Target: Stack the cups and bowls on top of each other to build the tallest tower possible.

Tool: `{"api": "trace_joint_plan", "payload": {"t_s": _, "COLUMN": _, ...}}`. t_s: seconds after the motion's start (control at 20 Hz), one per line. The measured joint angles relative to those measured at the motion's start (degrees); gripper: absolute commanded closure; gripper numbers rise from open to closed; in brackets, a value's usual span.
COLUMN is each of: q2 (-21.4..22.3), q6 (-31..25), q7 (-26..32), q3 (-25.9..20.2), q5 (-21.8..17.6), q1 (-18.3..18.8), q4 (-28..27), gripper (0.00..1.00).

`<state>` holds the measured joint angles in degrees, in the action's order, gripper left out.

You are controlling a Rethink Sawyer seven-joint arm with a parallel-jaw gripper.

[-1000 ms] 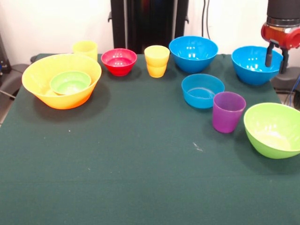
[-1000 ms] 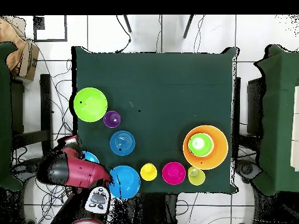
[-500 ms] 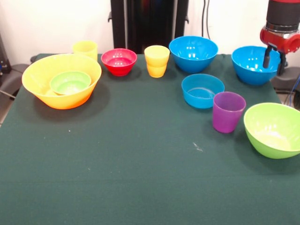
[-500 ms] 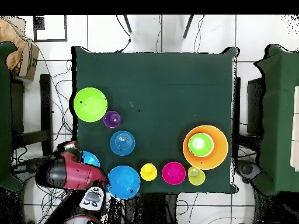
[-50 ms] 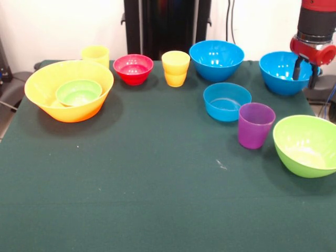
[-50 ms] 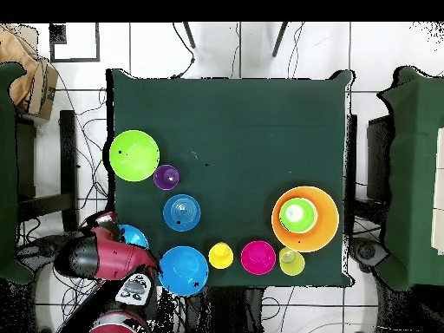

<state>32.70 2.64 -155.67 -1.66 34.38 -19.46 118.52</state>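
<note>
My gripper [image 5: 305, 74] hangs open at the back right, one finger inside a large blue bowl [image 5: 282, 73] and the other outside its right rim. From above, the arm [image 6: 95, 257] hides most of that bowl [image 6: 135, 235]. The orange-yellow bowl [image 5: 50, 79] at the left holds a small green bowl [image 5: 79, 92]. Along the back stand a yellow cup [image 5: 95, 54], a red bowl [image 5: 133, 68], a second yellow cup [image 5: 175, 68] and another large blue bowl [image 5: 216, 59]. A shallow blue bowl [image 5: 227, 101], a purple cup [image 5: 255, 125] and a lime green bowl [image 5: 307, 144] sit at the right.
The dark green cloth [image 5: 157, 178] covers the table, and all the dishes stand along its back and sides. The black pedestal [image 5: 167, 23] rises behind the back row. Cables and chairs ring the table [image 6: 234, 121] in the overhead view.
The gripper has come down a little and shifted slightly left, so its fingers now straddle the blue bowl's right rim. No cup or bowl has moved.
</note>
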Motion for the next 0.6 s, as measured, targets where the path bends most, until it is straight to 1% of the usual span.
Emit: {"api": "trace_joint_plan", "payload": {"t_s": 0.6, "q2": -3.4, "q6": 0.0, "q7": 0.0, "q3": 2.7, "q5": 0.5, "q1": -1.6, "q4": -3.0, "gripper": 0.00}}
